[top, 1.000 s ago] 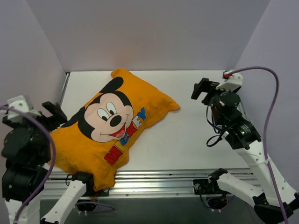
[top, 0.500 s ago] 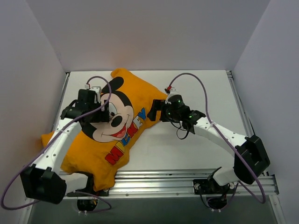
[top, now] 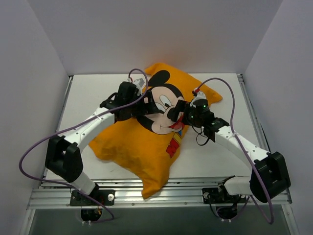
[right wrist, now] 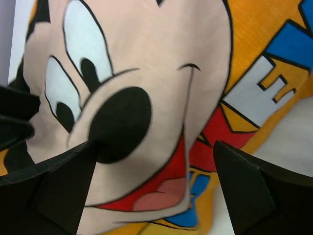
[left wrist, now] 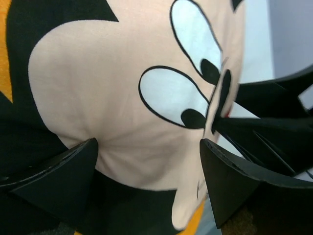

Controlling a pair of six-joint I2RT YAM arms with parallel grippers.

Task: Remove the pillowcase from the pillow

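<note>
Left gripper [top: 148, 105] and right gripper [top: 178, 111], both spread wide, sit over the pillowcase [top: 129, 147], perhaps touching it; soft, light, limp cloth, best pinched at a loose fold.

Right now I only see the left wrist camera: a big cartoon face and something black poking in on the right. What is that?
Observer: That is the right tool. From above, it faces your left tool, and both are over the face on the pillowcase.
Operator: Is it grabbing the cloth?
Observer: No. Its own camera shows it wide open, with the cartoon nose and mouth between its two sides.
Operator: Is the whole thing on the table?
Observer: Not quite. The near corner hangs past the edge of the table, over the metal rail.
</note>
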